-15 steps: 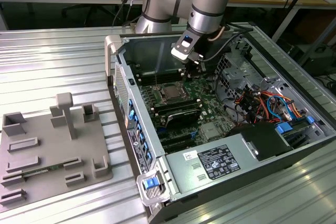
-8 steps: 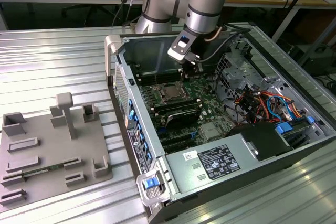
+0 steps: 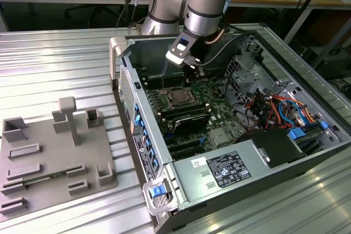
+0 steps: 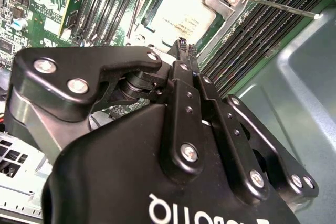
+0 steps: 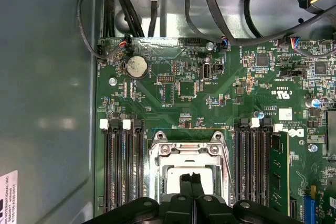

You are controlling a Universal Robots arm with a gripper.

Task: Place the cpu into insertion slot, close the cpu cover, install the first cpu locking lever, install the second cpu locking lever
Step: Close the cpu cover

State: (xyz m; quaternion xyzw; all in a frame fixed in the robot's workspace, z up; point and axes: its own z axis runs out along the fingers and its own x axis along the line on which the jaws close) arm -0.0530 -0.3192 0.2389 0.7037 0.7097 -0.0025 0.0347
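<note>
Black gripper [image 5: 191,178], fingertips pinched together on nothing, hangs just above the cpu [image 5: 176,176], which lies framed by the flat-lying cpu cover [image 5: 157,153]; latching seems in hand, calling for the free locking lever [image 4: 278,4] beside that cover to be pressed down and hooked.

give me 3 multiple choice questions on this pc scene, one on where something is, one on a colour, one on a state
1. Where is the gripper?
A over the cpu
B over the grey tray
C outside the case

2. What colour is the motherboard?
A red
B green
C black

3. How are the fingers?
A wide open
B shut together
C clamped on a cable

Answers:
1 A, the gripper hangs just above the cpu in both wrist views.
2 B, the board is green all over.
3 B, the fingers meet with nothing between them in the first wrist view.
</note>
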